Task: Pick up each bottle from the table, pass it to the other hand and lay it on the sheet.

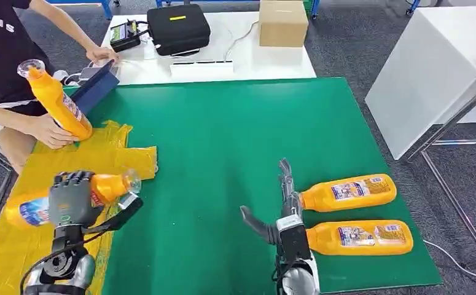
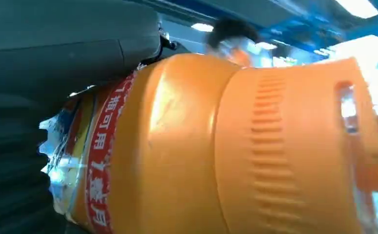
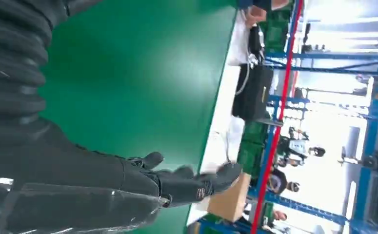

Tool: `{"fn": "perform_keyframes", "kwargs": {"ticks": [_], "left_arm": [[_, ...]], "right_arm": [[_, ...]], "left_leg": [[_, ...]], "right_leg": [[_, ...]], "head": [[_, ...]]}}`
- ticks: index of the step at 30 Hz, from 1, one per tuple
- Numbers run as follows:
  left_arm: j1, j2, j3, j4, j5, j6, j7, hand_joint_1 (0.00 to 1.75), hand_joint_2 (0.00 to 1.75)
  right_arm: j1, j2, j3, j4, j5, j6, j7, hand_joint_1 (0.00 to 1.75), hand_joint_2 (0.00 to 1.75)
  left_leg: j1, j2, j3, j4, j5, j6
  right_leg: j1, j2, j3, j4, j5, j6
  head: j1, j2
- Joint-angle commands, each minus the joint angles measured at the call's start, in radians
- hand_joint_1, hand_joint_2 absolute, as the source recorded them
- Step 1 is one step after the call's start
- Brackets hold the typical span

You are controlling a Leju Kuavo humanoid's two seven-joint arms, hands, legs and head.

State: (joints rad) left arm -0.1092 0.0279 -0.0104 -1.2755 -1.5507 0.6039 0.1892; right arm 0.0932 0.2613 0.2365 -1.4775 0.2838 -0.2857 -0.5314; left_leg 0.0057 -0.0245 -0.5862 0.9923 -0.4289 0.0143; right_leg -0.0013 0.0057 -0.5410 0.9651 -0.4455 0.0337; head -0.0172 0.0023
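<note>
Bottle [image 1: 106, 187] gripped in left robot hand [image 1: 70, 198] over yellow sheet [image 1: 14, 239]; right robot hand [image 1: 282, 206] empty, fingers spread.

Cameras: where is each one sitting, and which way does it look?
Head view: high on the robot, looking down at the green table; both arms show, left hand gripping an orange bottle above the yellow sheet, right hand open.
Left wrist view: behind the left hand, close on that bottle.
Right wrist view: behind the right hand, looking along the table.
Shared: head and left wrist views both show the held bottle.
</note>
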Motion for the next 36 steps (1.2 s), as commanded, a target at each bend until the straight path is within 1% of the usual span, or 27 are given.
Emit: {"fn": "perform_keyframes", "kwargs": {"ticks": [1,2,3,4,6,8,9,11,12,13,14,16,17,18,19,20,25,26,28,31,34,36], "left_arm": [[-0.098,0.064,-0.084,0.228,-0.015,-0.002,-0.004,1.75,1.75],[-0.098,0.064,-0.084,0.228,-0.015,-0.002,-0.004,1.75,1.75],[-0.098,0.064,-0.084,0.228,-0.015,-0.002,-0.004,1.75,1.75],[-0.093,0.043,-0.055,0.224,-0.013,-0.024,-0.035,1.75,1.75],[-0.130,0.029,-0.025,0.337,-0.020,-0.055,-0.053,1.75,1.75],[-0.172,0.022,-0.001,0.459,-0.006,-0.027,-0.069,1.75,1.75],[-0.189,0.017,0.014,0.512,0.004,-0.013,-0.077,1.75,1.75],[-0.212,0.007,0.039,0.571,0.034,0.023,-0.103,1.75,1.75],[-0.225,-0.003,0.061,0.606,0.062,0.048,-0.118,1.75,1.75],[-0.229,-0.004,0.067,0.621,0.067,0.053,-0.121,1.73,1.75],[-0.239,-0.011,0.082,0.643,0.083,0.066,-0.125,0.00,1.75],[-0.251,-0.017,0.106,0.680,0.087,0.094,-0.118,0.00,1.75],[-0.249,-0.016,0.103,0.683,0.040,0.094,-0.084,0.00,1.75],[-0.254,-0.020,0.103,0.698,0.029,0.085,-0.084,0.00,1.75],[-0.246,-0.036,0.127,0.685,0.085,0.090,-0.131,0.00,1.75],[-0.243,-0.038,0.131,0.682,0.098,0.084,-0.146,0.00,1.75],[-0.222,-0.048,0.135,0.656,0.108,0.070,-0.152,0.00,1.75],[-0.214,-0.056,0.141,0.643,0.121,0.072,-0.164,0.00,1.75],[-0.185,-0.080,0.151,0.595,0.201,0.052,-0.237,0.00,1.75],[-0.178,-0.083,0.148,0.584,0.204,0.046,-0.238,0.00,1.75],[-0.141,-0.099,0.134,0.501,0.256,0.027,-0.271,0.00,1.75],[-0.099,-0.121,0.122,0.395,0.350,0.021,-0.334,0.00,1.75]], "right_arm": [[-0.006,-0.006,-0.052,-0.017,-0.001,0.003,0.001,0.00,1.75],[-0.006,-0.006,-0.052,-0.017,-0.001,0.003,0.001,0.00,1.75],[-0.006,-0.006,-0.052,-0.017,-0.001,0.003,0.001,0.00,1.75],[-0.004,-0.006,-0.051,-0.018,-0.001,0.002,-0.001,0.00,1.75],[-0.008,-0.018,-0.043,-0.024,0.004,0.007,-0.005,0.00,1.75],[-0.012,-0.023,-0.041,-0.024,0.011,0.010,-0.002,0.00,1.75],[-0.015,-0.025,-0.040,-0.019,0.014,0.012,0.000,0.00,1.75],[-0.019,-0.026,-0.040,-0.011,0.014,0.012,0.000,0.00,1.75],[-0.023,-0.029,-0.034,-0.002,0.016,0.017,0.002,0.00,1.75],[-0.025,-0.030,-0.031,0.002,0.017,0.019,0.002,0.00,1.75],[-0.028,-0.030,-0.026,0.008,0.019,0.019,0.002,0.00,1.75],[-0.030,-0.033,-0.018,0.013,0.025,0.018,0.003,0.00,1.75],[-0.030,-0.033,-0.016,0.013,0.028,0.015,0.005,0.00,1.75],[-0.028,-0.034,-0.018,0.010,0.031,0.012,0.007,0.00,1.75],[-0.025,-0.035,-0.020,0.006,0.031,0.010,0.009,0.00,1.75],[-0.024,-0.036,-0.022,0.005,0.031,0.009,0.009,0.00,1.75],[-0.023,-0.038,-0.029,0.003,0.037,0.011,0.016,0.00,1.75],[-0.022,-0.040,-0.028,0.003,0.047,0.013,0.022,0.00,1.75],[-0.018,-0.041,-0.033,0.004,0.061,0.014,0.029,0.00,1.75],[-0.016,-0.041,-0.033,0.002,0.062,0.014,0.029,0.00,1.75],[-0.012,-0.042,-0.041,-0.002,0.079,0.014,0.035,0.00,1.75],[-0.005,-0.045,-0.044,-0.010,0.095,0.015,0.039,0.00,1.75]], "left_leg": [[-0.001,0.003,0.003,-0.001,-0.001,0.000],[0.000,0.003,0.004,-0.001,-0.002,0.000],[-0.001,0.003,0.002,-0.001,-0.001,0.000],[-0.001,0.002,0.004,-0.001,-0.001,0.000],[-0.001,0.002,0.003,-0.001,-0.001,0.000],[-0.001,0.002,0.005,-0.001,-0.002,-0.001],[-0.001,0.001,0.003,-0.002,-0.001,0.000],[-0.001,0.002,0.006,-0.002,-0.001,-0.001],[-0.001,0.003,0.003,-0.002,-0.001,0.000],[-0.001,0.003,0.004,-0.001,-0.001,0.000],[0.000,0.003,0.005,-0.002,-0.001,0.000],[-0.001,0.002,0.006,-0.002,-0.001,0.000],[-0.001,0.002,0.006,-0.002,-0.001,0.000],[-0.001,0.002,0.004,-0.001,-0.001,0.000],[-0.001,0.003,0.006,-0.002,-0.001,0.000],[-0.001,0.002,0.005,-0.001,-0.001,0.000],[-0.001,0.003,0.010,-0.002,-0.001,0.000],[-0.001,0.002,0.010,-0.002,-0.001,0.000],[-0.001,0.002,0.011,-0.002,-0.001,0.000],[-0.001,0.003,0.013,-0.003,-0.001,0.000],[-0.002,0.002,0.013,-0.002,-0.001,0.000],[-0.002,0.001,0.012,-0.002,-0.001,0.000]], "right_leg": [[-0.001,0.000,0.003,-0.001,-0.001,0.000],[0.001,-0.001,0.006,-0.002,-0.002,0.000],[0.000,0.000,0.003,-0.001,-0.001,0.000],[0.000,-0.002,0.005,-0.002,-0.002,0.000],[-0.001,-0.002,0.004,-0.002,-0.001,0.000],[0.000,-0.002,0.006,-0.003,-0.001,0.000],[-0.001,-0.002,0.004,-0.002,0.000,0.000],[0.000,-0.002,0.007,-0.003,0.000,0.000],[-0.001,-0.001,0.004,-0.002,0.000,0.000],[0.000,-0.001,0.005,-0.003,0.000,0.000],[0.000,-0.001,0.006,-0.003,0.000,0.000],[0.000,-0.001,0.007,-0.003,0.000,0.000],[0.000,0.000,0.007,-0.003,0.000,0.000],[0.000,0.000,0.005,-0.002,0.000,0.000],[0.000,0.001,0.007,-0.003,0.000,0.000],[-0.001,0.000,0.006,-0.002,0.000,0.000],[0.000,0.001,0.011,-0.003,0.000,0.000],[-0.001,0.001,0.011,-0.002,0.000,0.000],[-0.001,0.001,0.012,-0.003,0.000,0.000],[-0.001,0.002,0.014,-0.004,0.000,0.000],[-0.001,0.001,0.014,-0.003,0.000,0.000],[-0.001,0.001,0.014,-0.002,0.000,0.000]], "head": [[0.000,0.000],[0.000,0.000],[0.000,0.000],[0.000,0.000],[0.000,0.000],[0.000,0.000],[0.000,0.000],[0.000,0.000],[0.000,0.000],[0.000,0.000],[0.000,0.000],[0.000,0.000],[0.000,0.000],[0.000,0.000],[0.000,0.000],[0.000,0.000],[0.000,0.000],[0.000,0.000],[-0.001,0.000],[-0.001,0.000],[0.000,0.000],[-0.001,0.000]]}}
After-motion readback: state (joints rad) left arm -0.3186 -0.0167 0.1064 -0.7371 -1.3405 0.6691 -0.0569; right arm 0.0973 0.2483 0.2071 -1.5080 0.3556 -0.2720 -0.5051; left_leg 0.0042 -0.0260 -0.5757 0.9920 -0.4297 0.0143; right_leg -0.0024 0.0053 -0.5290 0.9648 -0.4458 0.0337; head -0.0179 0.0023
